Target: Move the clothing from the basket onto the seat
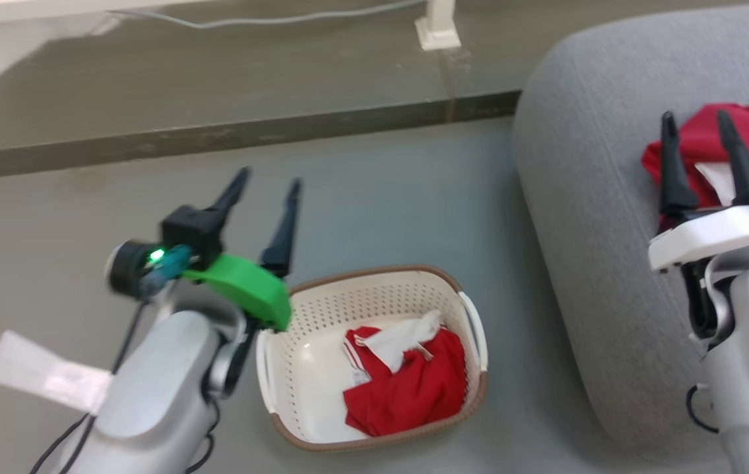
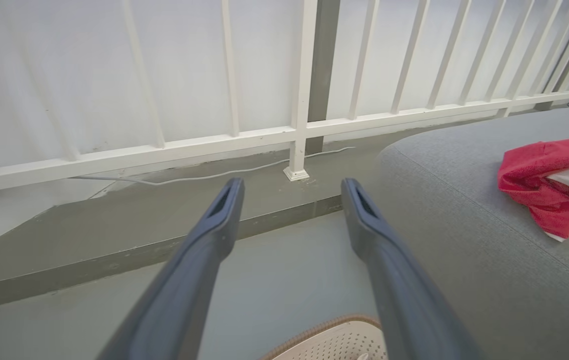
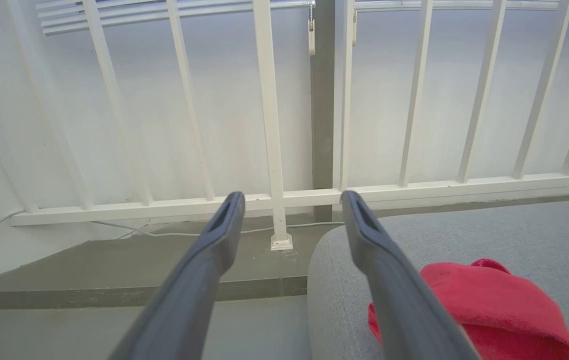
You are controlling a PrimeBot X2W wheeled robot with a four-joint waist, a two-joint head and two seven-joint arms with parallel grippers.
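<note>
red garment (image 1: 414, 385) in the basket (image 1: 374, 273) sits just right of the left gripper (image 1: 269, 179), the nearer arm, jaws wide and empty

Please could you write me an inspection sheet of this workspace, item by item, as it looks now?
Surface: grey floor, with a raised step behind.
Job's things: basket on the floor beside the seat, one red and white garment inside; a second red garment lies on the seat.
Clutter: white paper strip attached to the left arm.
Grippers: left gripper open, empty, by the basket's corner; right gripper open, empty, over the garment on the seat.
Cables: white cable along the step; dark cables by the left arm.
Surroundings: white railing behind.
</note>
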